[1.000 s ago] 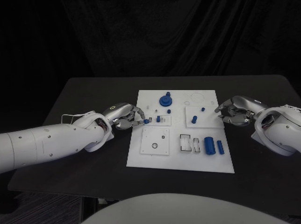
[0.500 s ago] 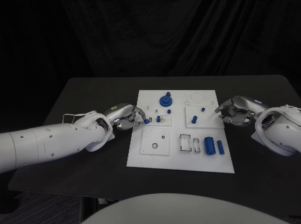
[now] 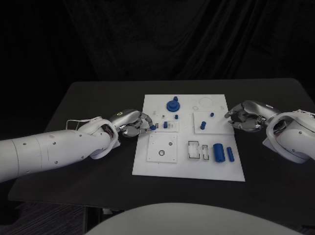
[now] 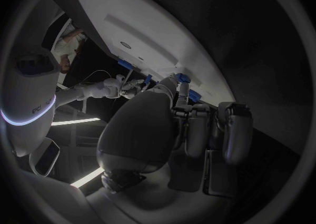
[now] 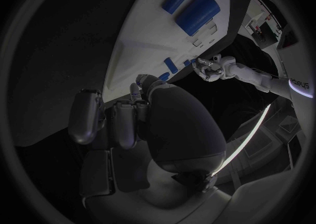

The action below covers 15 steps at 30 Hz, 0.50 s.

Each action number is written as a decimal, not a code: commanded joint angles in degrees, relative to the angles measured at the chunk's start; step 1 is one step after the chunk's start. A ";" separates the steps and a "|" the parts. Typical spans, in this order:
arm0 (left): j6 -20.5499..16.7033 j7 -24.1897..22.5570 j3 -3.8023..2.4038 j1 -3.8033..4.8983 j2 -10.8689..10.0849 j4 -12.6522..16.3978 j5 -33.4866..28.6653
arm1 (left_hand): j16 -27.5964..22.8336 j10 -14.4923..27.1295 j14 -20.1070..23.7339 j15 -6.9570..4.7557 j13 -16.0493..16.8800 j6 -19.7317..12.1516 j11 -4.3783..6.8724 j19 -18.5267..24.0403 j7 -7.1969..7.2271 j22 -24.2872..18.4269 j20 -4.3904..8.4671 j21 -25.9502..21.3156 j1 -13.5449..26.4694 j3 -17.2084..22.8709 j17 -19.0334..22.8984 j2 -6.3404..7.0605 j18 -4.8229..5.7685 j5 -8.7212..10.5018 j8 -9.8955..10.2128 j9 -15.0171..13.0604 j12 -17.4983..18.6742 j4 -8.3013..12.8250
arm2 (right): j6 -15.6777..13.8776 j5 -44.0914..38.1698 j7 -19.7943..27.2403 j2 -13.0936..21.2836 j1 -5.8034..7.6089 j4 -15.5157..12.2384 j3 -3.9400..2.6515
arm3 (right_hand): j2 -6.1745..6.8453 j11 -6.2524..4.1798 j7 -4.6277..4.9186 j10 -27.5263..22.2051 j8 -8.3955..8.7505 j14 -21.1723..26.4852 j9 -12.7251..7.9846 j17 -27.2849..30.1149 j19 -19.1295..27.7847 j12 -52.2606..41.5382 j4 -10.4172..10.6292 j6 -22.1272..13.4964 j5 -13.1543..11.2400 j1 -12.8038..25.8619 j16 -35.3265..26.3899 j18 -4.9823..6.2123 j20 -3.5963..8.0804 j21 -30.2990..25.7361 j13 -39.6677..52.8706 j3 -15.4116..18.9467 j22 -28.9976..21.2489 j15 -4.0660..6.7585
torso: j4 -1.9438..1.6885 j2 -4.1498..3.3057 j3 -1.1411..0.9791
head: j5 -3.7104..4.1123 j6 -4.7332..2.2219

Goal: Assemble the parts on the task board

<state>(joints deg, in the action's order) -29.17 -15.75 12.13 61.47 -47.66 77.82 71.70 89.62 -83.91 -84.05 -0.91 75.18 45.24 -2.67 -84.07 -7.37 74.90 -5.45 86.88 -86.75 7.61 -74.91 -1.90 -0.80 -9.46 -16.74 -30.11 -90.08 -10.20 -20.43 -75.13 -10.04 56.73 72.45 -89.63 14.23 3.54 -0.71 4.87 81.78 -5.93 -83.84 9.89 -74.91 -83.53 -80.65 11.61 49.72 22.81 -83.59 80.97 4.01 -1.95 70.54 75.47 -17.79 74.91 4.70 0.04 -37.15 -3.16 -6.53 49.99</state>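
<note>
Blue part (image 3: pixel 153 127) seemingly between left hand's (image 3: pixel 131 123) fingers (image 3: pixel 146 128)

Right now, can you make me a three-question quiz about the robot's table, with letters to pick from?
1. Where is the left hand?
A. at the white board's left edge
B. off the table
C. on the board's near corner

2. What colour are the two cylinders lying side by side on the board?
A. red
B. blue
C. yellow

3. What is the left hand doing?
A. lying flat and empty
B. pinching a small blue piece
C. holding the right hand

Answers: 1 A, the head view shows it beside that edge. 2 B, both are plainly blue. 3 B, the piece sits at its fingertips.
</note>
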 commanded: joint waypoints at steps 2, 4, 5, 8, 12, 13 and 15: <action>0.87 -0.20 -0.03 -0.11 0.07 -0.05 -0.01 | 0.38 -6.09 -5.95 0.33 14.82 0.57 -0.01 -3.91 0.12 13.94 -0.25 -0.08 0.68 -0.17 -15.09 -0.19 -0.07 0.15 -0.52 -0.27 0.08 0.22 | 0.18 -0.08 -0.32 0.06 -0.16 -0.04 -0.03 | -0.10 0.00 0.05 -0.14 0.05 -3.98 -0.06 -7.23 0.10 0.22 0.02 0.21 0.35 0.52 -0.11 -0.06 -0.08 0.06 4.65 -0.26 9.85 -0.41 | 0.03 -0.02 0.00 | -0.08 0.01; 0.97 -0.12 -0.03 -0.12 0.02 -0.08 -0.01 | 0.38 -6.09 -5.95 0.35 14.82 0.83 -0.01 -3.90 0.17 13.94 -0.27 -0.09 0.72 -0.20 -15.09 -0.19 -0.07 0.16 -0.82 -0.51 0.08 0.28 | 0.25 -0.08 -0.35 0.02 -0.16 -0.02 -0.03 | -0.10 0.00 0.05 -0.14 0.05 -3.98 -0.06 -7.23 0.10 0.22 0.02 0.21 0.35 0.52 -0.11 -0.06 -0.08 0.06 4.65 -0.26 9.85 -0.41 | 0.02 -0.01 0.01 | -0.12 0.01; 0.99 -0.10 -0.03 -0.13 0.00 -0.09 -0.01 | 0.38 -6.09 -5.95 0.35 14.82 0.83 -0.01 -3.90 0.17 13.94 -0.27 -0.09 0.72 -0.20 -15.09 -0.19 -0.07 0.16 -0.82 -0.51 0.08 0.28 | 0.28 -0.08 -0.36 0.00 -0.16 -0.01 -0.03 | -0.10 0.00 0.05 -0.14 0.05 -3.98 -0.06 -7.23 0.10 0.22 0.02 0.21 0.35 0.52 -0.11 -0.06 -0.08 0.06 4.65 -0.26 9.85 -0.41 | 0.02 0.00 0.02 | -0.14 0.01; 1.05 -0.06 -0.03 -0.14 -0.06 -0.13 -0.01 | 0.38 -6.09 -5.95 0.36 14.82 0.92 0.00 -3.91 0.19 13.94 -0.28 -0.08 0.72 -0.21 -15.09 -0.18 -0.07 0.17 -0.92 -0.59 0.08 0.31 | 0.31 -0.08 -0.35 -0.04 -0.18 0.01 -0.03 | -0.10 0.00 0.05 -0.14 0.05 -3.98 -0.06 -7.23 0.10 0.22 0.02 0.21 0.35 0.52 -0.11 -0.06 -0.08 0.06 4.65 -0.26 9.85 -0.41 | 0.03 0.01 0.04 | -0.19 0.01; 1.09 -0.07 -0.03 -0.16 -0.15 -0.16 -0.01 | 0.38 -6.09 -5.95 0.35 14.82 0.96 0.01 -3.90 0.20 13.94 -0.28 -0.10 0.73 -0.22 -15.09 -0.17 -0.07 0.17 -0.99 -0.65 0.08 0.33 | 0.35 -0.08 -0.34 -0.07 -0.22 0.04 -0.03 | -0.07 0.02 0.07 -0.20 0.06 -3.97 -0.07 -7.19 0.12 0.28 0.01 0.21 0.34 0.56 -0.16 -0.05 -0.08 -0.02 4.58 -0.27 9.83 -0.42 | 0.11 0.04 0.01 | -0.31 0.01; 1.08 -0.08 -0.03 -0.17 -0.17 -0.17 -0.01 | 0.38 -6.09 -5.95 0.35 14.82 1.01 0.01 -3.87 0.22 13.92 -0.28 -0.14 0.74 -0.23 -15.09 -0.16 -0.09 0.18 -1.07 -0.71 0.08 0.34 | 0.36 -0.08 -0.34 -0.08 -0.23 0.04 -0.03 | -0.07 0.02 0.07 -0.20 0.06 -3.97 -0.07 -7.19 0.12 0.28 0.01 0.21 0.34 0.56 -0.16 -0.05 -0.08 -0.02 4.58 -0.27 9.83 -0.42 | 0.08 0.02 0.01 | -0.26 0.01; 1.04 -0.11 -0.03 -0.18 -0.19 -0.20 -0.01 | 0.38 -6.09 -5.95 0.35 14.82 1.01 0.01 -3.87 0.22 13.92 -0.28 -0.14 0.74 -0.23 -15.09 -0.16 -0.09 0.18 -1.07 -0.71 0.08 0.34 | 0.36 -0.08 -0.33 -0.07 -0.25 0.05 -0.03 | -0.07 0.02 0.07 -0.20 0.06 -3.97 -0.07 -7.19 0.12 0.28 0.01 0.21 0.34 0.56 -0.16 -0.05 -0.08 -0.02 4.58 -0.27 9.83 -0.42 | -0.05 0.01 0.02 | -0.13 0.01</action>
<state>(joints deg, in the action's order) -28.81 -15.67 12.08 61.46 -47.87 77.60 71.70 89.63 -83.80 -84.05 -0.91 75.47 45.77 -2.77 -84.07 -7.27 74.90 -5.45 86.88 -86.41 7.45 -74.90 -2.08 -0.80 -9.46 -17.40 -30.77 -90.26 -10.04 -20.32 -75.11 -10.04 56.65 72.36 -89.57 14.23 3.54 -0.71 4.87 81.78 -5.93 -83.84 9.89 -74.90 -83.53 -80.66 11.61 49.72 22.81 -83.59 80.97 4.01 -1.95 70.54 75.43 -17.79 74.91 4.70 0.09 -37.14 -3.15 -6.80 49.99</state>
